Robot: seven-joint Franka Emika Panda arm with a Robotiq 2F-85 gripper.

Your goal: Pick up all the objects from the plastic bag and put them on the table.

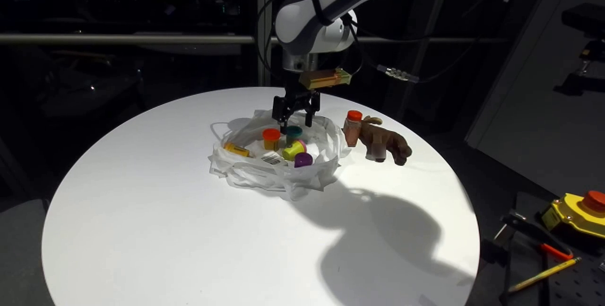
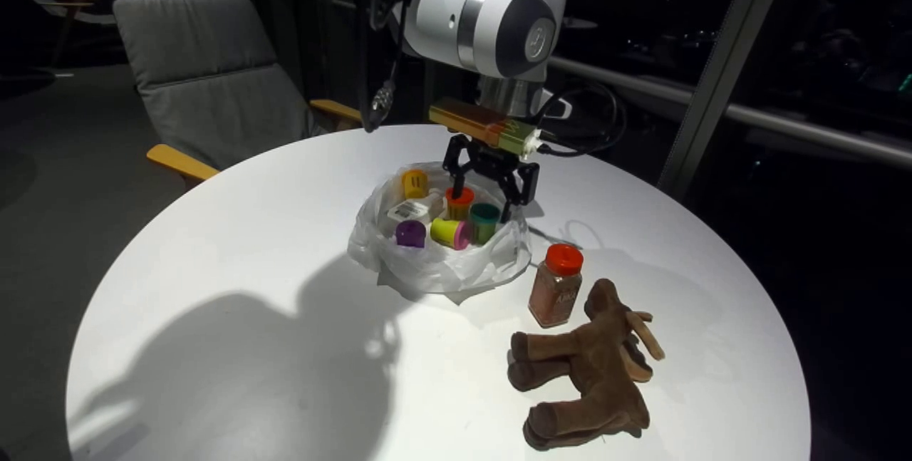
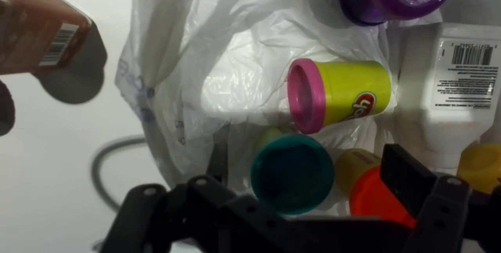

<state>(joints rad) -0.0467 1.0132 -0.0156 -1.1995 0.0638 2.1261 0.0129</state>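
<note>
In an exterior view, see the claw point(image 1: 296, 126), spread apart over the far part of the plastic bag point(image 1: 255, 173), clamped on nothing. Inside, find the teal-lidded tub point(image 1: 294, 133), just right of the orange-lidded tub point(image 1: 271, 140); probably light, stiff and a little slippery, so best gripped across opposite sides below the lid, without popping it loose.

In an exterior view, note the pink-lidded tub point(image 2: 447, 232) on its side, just left of the teal-lidded tub, long axis roughly left to right, lid rightward. Near right on the tabletop point(image 2: 456, 375), find the red-capped bottle point(image 2: 555, 293) and toy animal point(image 2: 602, 358).

In the wrist view, see the teal lid point(image 3: 292, 174) facing up, long axis seemingly near vertical. Beware the orange lid point(image 3: 372, 198), overlapped here by the claw; cannot tell whether touching.
</note>
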